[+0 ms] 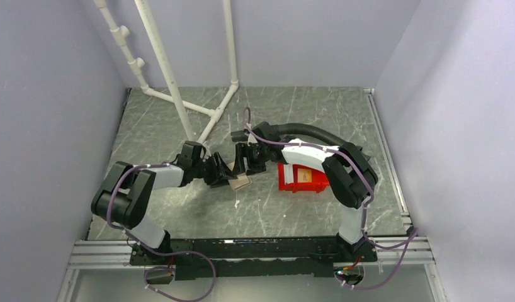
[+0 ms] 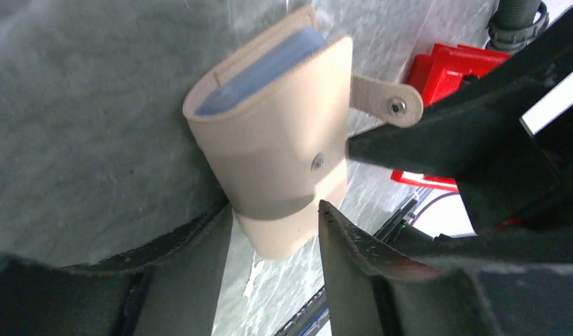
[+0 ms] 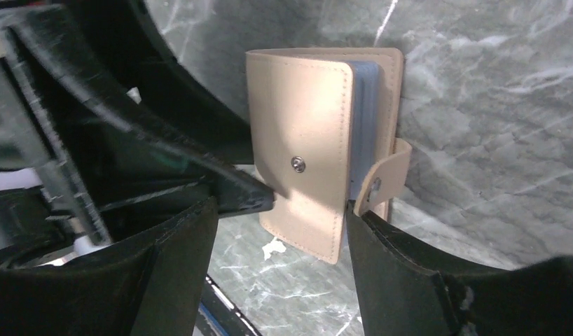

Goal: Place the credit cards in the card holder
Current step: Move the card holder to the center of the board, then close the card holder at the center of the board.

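Note:
The tan card holder (image 2: 270, 140) is folded nearly shut, with blue-grey sleeve edges showing inside and its snap strap (image 2: 385, 98) hanging loose. My left gripper (image 2: 275, 210) is half open around its lower end, one finger on either side. My right gripper (image 3: 282, 206) is open around the card holder (image 3: 305, 133), with its right fingertip (image 3: 357, 213) touching the strap. In the top view both grippers, left (image 1: 225, 173) and right (image 1: 247, 165), meet at the card holder (image 1: 240, 182) mid-table. I see no loose credit cards.
A red plastic bin (image 1: 302, 178) sits just right of the grippers, under the right arm, and shows in the left wrist view (image 2: 445, 63). A white pipe frame (image 1: 179, 94) stands at the back left. Walls enclose the marbled table (image 1: 293, 214).

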